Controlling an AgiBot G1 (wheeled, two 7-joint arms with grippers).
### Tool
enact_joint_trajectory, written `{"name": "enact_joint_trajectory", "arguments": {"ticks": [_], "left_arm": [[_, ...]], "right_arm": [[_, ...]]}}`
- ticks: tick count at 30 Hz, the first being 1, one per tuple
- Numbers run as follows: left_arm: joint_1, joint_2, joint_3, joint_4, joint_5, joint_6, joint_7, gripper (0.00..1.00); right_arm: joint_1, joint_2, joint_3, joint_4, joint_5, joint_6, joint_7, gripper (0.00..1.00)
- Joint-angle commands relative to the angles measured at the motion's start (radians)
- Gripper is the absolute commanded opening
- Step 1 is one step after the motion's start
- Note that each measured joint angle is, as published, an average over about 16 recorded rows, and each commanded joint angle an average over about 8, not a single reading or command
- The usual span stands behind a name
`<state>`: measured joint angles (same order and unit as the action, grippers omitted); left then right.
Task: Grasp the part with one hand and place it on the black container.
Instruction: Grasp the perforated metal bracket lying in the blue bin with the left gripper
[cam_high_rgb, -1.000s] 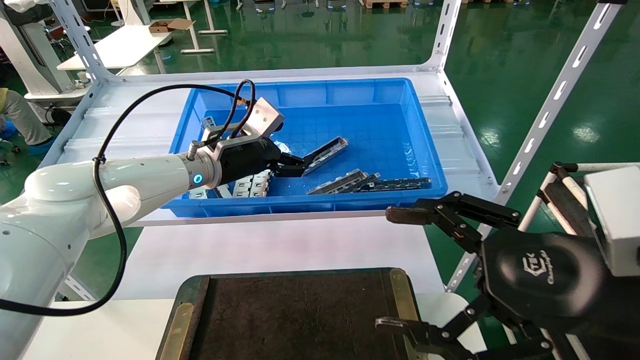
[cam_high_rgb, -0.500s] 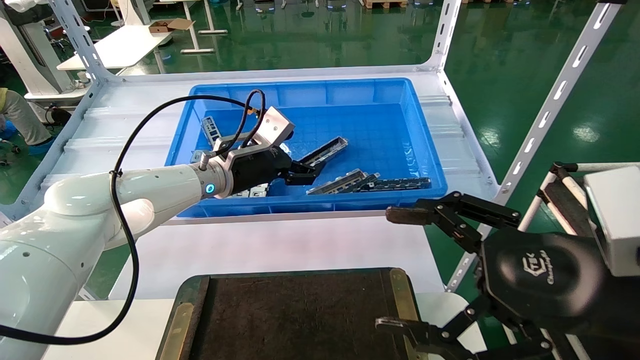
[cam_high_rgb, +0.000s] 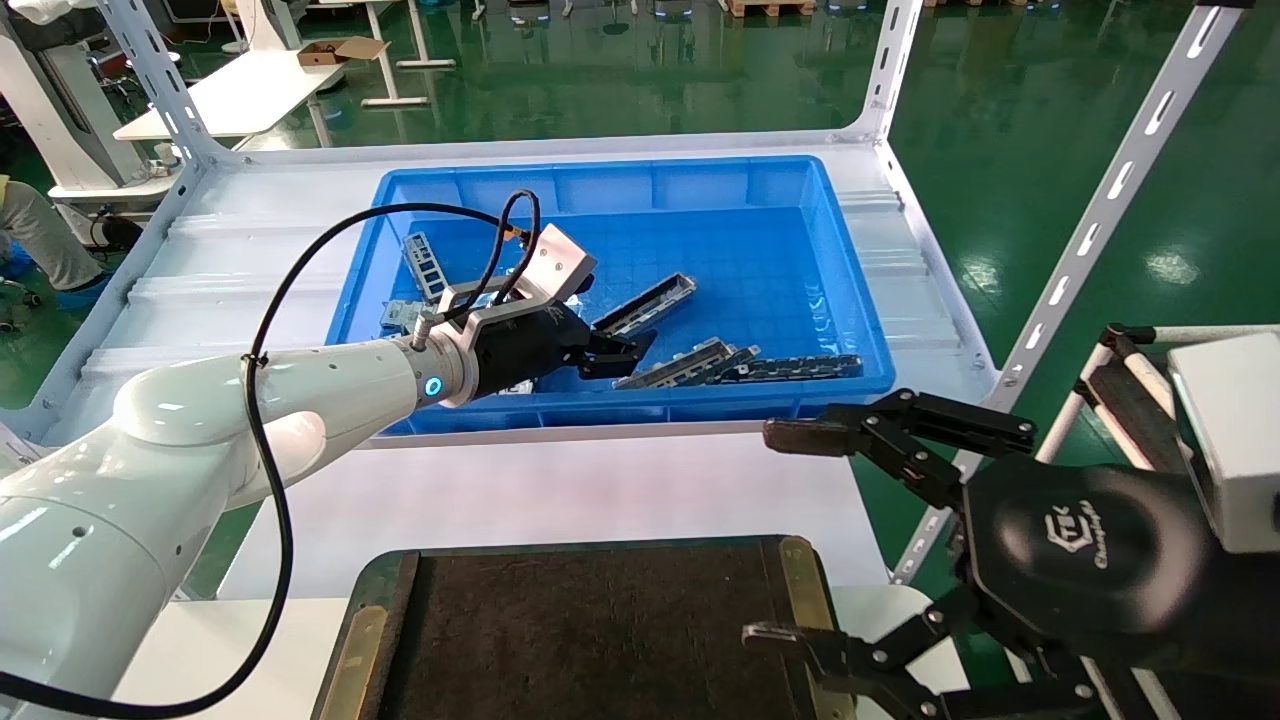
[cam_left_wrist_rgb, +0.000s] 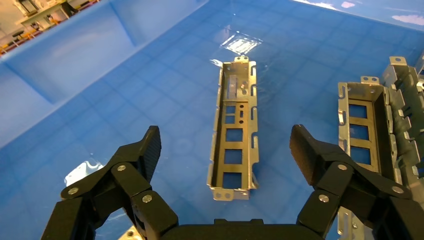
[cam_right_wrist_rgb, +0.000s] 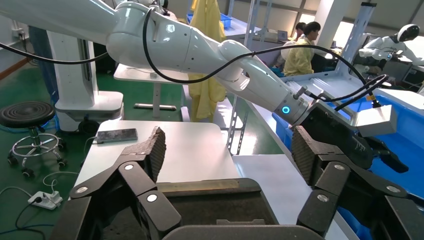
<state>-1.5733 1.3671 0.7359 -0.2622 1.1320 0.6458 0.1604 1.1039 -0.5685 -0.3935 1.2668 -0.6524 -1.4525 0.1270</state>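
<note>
Green glossy floor surrounds a white metal shelf rack (cam_high_rgb: 560, 480), on which sits a blue plastic bin (cam_high_rgb: 850, 300) with a gridded floor. Nearer the robot than the bin lies the black container (cam_high_rgb: 600, 640), a flat dark tray with a matte textured floor and brass-coloured edge strips.

Left arm: glossy white, blue ring light lit, black cable looping above it, reaching forward and low into the bin. The left claw (cam_high_rgb: 625, 352) stands wide open and holds nothing; in the left wrist view its 2 ribbed black fingertips (cam_left_wrist_rgb: 151, 145) are spread far apart and clear of any metal. The part (cam_left_wrist_rgb: 235, 130) lies flat on the bin floor directly ahead of this claw, centred between the 2 fingertips and just beyond them, lengthwise along the reach. It is a long narrow silvery channel with raised side walls, small end tabs and a ladder-like row of rectangular cut-outs.

To one side of the open claw, just outside one fingertip, further channels (cam_left_wrist_rgb: 365, 130) of the same pattern lie side by side. Behind the claw, near the arm's wrist, pale slotted plates (cam_high_rgb: 520, 385) show in the head view.

Right arm: parked low, beside the black container's edge, well apart from the bin. The right claw (cam_high_rgb: 790, 535) is spread wide and empty.
</note>
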Motion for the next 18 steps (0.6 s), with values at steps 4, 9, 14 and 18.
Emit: {"name": "enact_joint_trajectory", "arguments": {"ticks": [4,9,14,18], "left_arm": [[0.006,-0.001,0.037,-0.011,-0.024,-0.015,-0.02,0.0],[0.009,-0.001,0.07,-0.016,-0.048,-0.027,-0.034,0.0],[0.01,-0.002,0.1,-0.019,-0.071,-0.038,-0.042,0.0],[0.008,-0.003,0.122,-0.02,-0.09,-0.045,-0.046,0.0]], "right_arm": [[0.0,0.0,0.0,0.0,0.0,0.0,0.0,0.0],[0.0,0.0,0.0,0.0,0.0,0.0,0.0,0.0],[0.0,0.0,0.0,0.0,0.0,0.0,0.0,0.0],[0.0,0.0,0.0,0.0,0.0,0.0,0.0,0.0]]}}
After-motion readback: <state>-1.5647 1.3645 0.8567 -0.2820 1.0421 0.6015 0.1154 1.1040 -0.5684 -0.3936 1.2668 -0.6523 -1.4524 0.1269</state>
